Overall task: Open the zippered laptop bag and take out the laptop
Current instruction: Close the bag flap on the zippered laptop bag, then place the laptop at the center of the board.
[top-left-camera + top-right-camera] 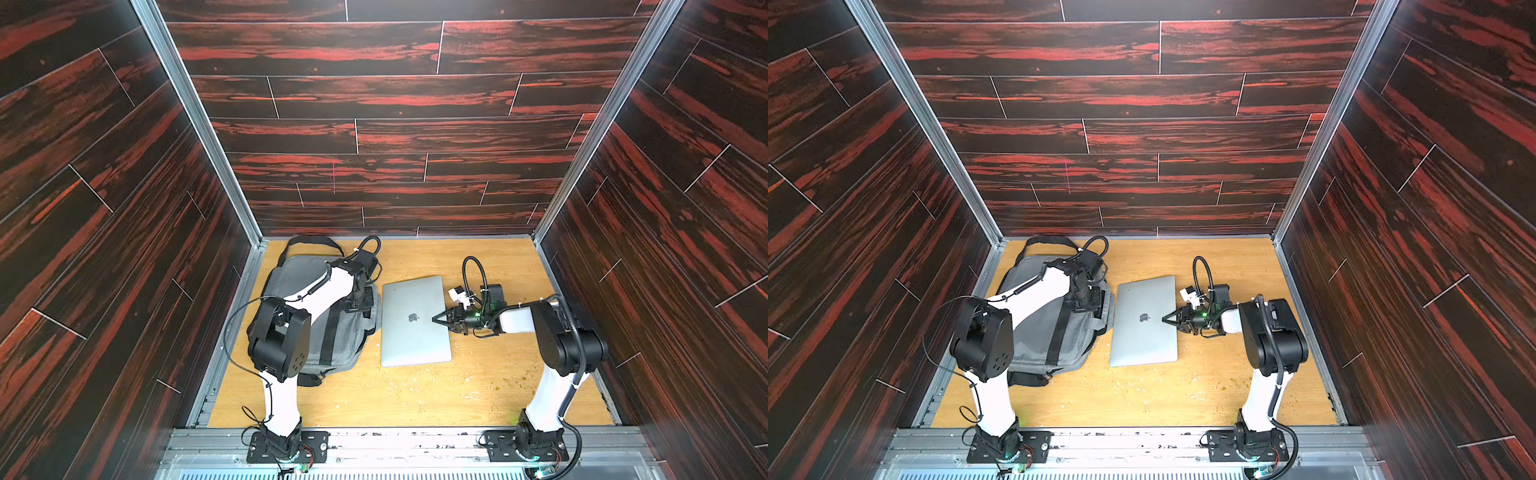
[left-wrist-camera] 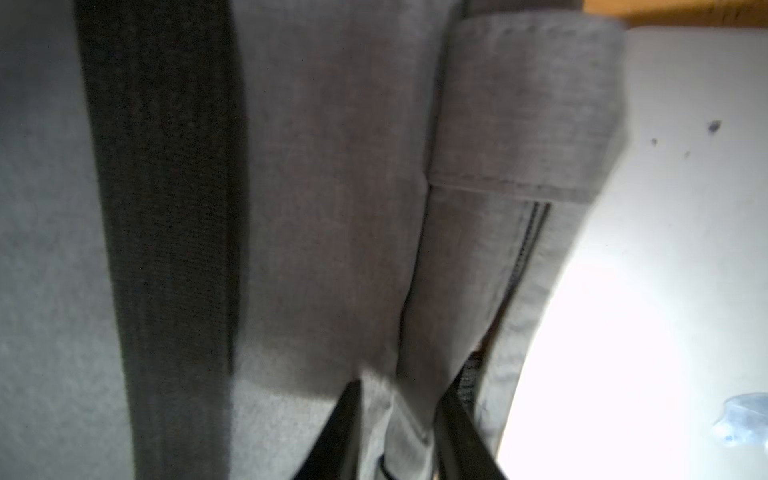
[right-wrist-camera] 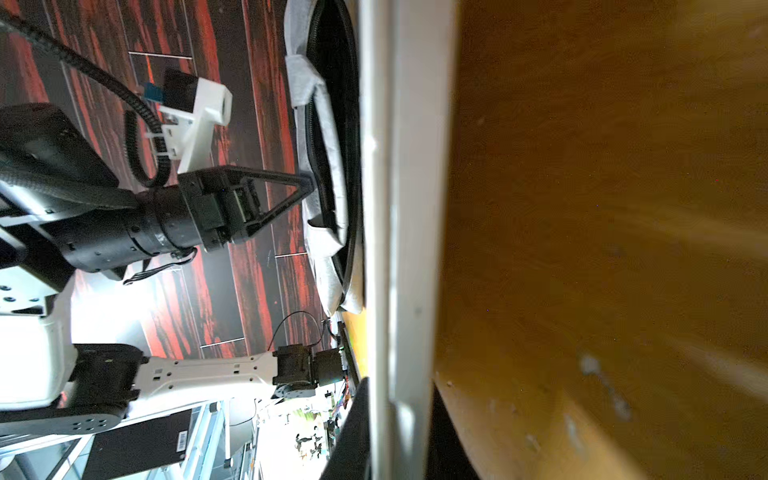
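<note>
Since the laptop (image 1: 409, 334) is out, its outer edge raised off the table (image 1: 415, 395), closed and logo up, just beside the bag (image 1: 291, 276) and wholly clear of it, the main work looks done. The zip (image 2: 525, 245) is undone, and the bag mouth gapes toward the laptop in the right wrist view.

Right gripper (image 1: 434, 319) sits at the laptop's outer edge, the side away from the bag. Its fingers (image 3: 353, 432) straddle that edge, but whether they pinch it or merely prop it up I cannot tell.

Left gripper (image 2: 401, 388) hangs over the bag's rim by the zip, jaws parted, a strip of grey fabric between them, not visibly pinched — released, I judge.

Left to do, by my reading — free both grippers and draw the arms clear.
</note>
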You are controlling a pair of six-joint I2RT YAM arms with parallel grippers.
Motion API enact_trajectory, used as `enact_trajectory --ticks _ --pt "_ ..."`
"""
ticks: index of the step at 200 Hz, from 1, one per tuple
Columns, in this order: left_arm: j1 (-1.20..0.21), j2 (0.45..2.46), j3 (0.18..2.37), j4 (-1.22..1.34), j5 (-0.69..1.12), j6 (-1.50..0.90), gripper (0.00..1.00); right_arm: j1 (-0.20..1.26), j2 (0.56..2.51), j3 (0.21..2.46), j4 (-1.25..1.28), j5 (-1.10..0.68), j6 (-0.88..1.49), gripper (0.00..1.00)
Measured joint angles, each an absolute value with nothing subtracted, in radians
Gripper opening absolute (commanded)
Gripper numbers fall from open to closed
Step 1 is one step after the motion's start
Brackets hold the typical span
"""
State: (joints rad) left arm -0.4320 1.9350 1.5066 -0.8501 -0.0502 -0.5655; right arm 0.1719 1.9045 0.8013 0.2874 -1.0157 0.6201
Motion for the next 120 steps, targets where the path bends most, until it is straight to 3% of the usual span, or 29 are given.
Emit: enact_trajectory --ticks 33,74,120 --pt "-0.432 1.937 1.504 -0.849 -0.043 -0.556 0.54 0.163 1.923 0.801 0.292 -1.003 0.601 0.23" --pt "-0.432 1.876 1.475 -0.841 -0.033 -0.528 0.76 0.147 1.953 0.801 0.285 -0.979 0.572 0.34" --pt "-0.429 1.715 1.469 -0.836 -0.035 -0.470 0.80 0.121 1.956 0.801 0.259 -0.957 0.532 0.45"
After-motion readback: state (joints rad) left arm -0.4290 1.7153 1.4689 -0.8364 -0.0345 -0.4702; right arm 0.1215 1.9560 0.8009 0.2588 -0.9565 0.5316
